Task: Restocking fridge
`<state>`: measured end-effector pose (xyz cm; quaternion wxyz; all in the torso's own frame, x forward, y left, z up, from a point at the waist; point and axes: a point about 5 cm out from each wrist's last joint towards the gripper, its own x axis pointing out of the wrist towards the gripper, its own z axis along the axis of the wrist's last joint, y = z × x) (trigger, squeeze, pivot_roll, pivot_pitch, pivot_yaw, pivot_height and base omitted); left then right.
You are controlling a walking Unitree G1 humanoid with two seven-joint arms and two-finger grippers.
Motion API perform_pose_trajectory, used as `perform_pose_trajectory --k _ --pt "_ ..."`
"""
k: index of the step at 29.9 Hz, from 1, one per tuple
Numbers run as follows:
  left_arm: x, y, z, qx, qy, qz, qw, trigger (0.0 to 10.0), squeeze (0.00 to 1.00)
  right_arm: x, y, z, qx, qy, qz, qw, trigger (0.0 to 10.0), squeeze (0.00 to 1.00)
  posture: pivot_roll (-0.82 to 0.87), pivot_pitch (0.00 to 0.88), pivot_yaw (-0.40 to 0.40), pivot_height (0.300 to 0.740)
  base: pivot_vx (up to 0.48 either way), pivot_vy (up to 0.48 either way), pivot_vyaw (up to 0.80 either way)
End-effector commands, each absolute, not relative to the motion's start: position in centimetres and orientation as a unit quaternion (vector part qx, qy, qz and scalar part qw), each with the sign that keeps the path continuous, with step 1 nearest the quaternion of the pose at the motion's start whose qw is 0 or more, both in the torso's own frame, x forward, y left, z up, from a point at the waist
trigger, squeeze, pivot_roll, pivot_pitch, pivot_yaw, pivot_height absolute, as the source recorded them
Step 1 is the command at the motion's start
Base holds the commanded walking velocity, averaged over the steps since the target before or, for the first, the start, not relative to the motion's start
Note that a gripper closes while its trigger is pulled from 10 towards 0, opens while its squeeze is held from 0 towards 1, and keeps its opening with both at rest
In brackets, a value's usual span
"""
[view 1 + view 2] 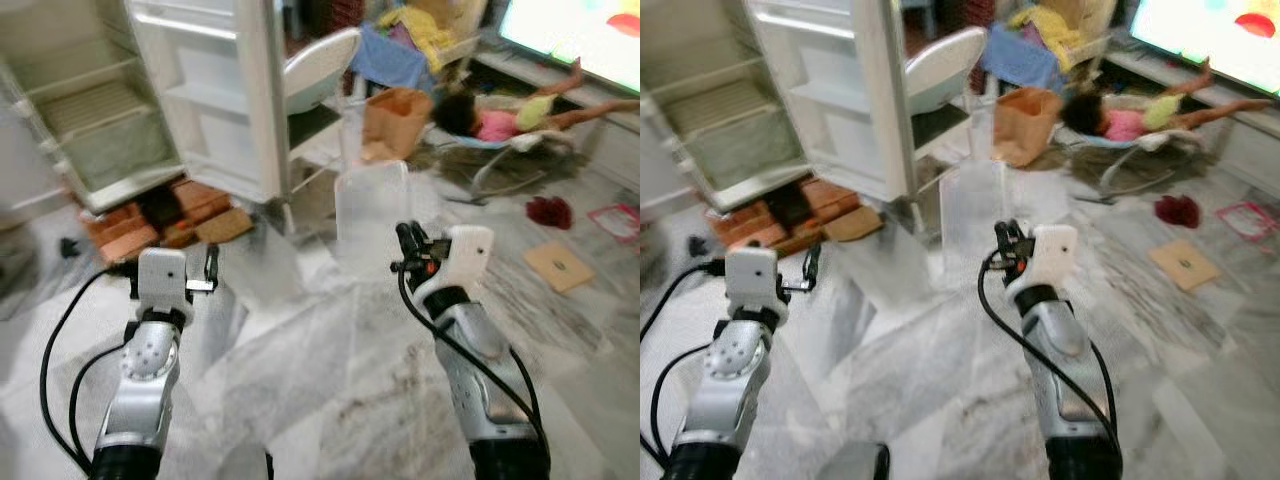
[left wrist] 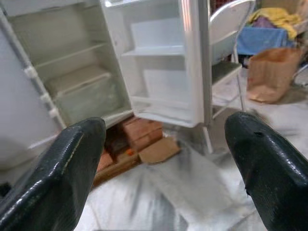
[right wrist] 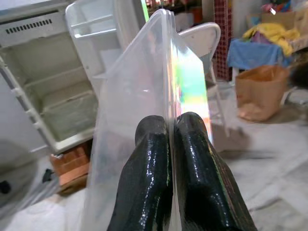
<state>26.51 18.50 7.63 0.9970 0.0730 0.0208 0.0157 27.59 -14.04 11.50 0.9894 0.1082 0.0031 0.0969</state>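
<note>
The white fridge [image 1: 95, 150] stands open at the far left, its shelves bare, with its door [image 1: 215, 90] swung out toward me. My right gripper [image 1: 408, 240] is shut on the edge of a clear plastic bin [image 1: 372, 200], held upright in front of me. In the right wrist view the two fingers [image 3: 149, 159] pinch the bin's thin wall [image 3: 139, 96]. My left gripper [image 1: 210, 268] is open and holds nothing. In the left wrist view the left gripper [image 2: 166, 127] points toward the fridge's lower shelves [image 2: 86, 91].
Red bricks [image 1: 150, 215] and a cardboard scrap [image 1: 222, 225] lie under the fridge. A white chair [image 1: 315, 70] and a brown paper bag [image 1: 395, 120] stand beyond the door. A person [image 1: 500, 120] lies on a bouncer at the far right. Marble floor lies ahead.
</note>
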Motion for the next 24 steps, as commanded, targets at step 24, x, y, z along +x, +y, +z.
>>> perform_pose_trajectory --k 24 --pt "27.5 18.5 8.9 0.094 -0.018 0.041 0.995 10.0 0.0 27.7 -12.2 12.1 0.045 -0.007 0.144 0.988 10.0 0.0 -0.01 0.051 -0.027 0.74 0.0 0.472 0.0"
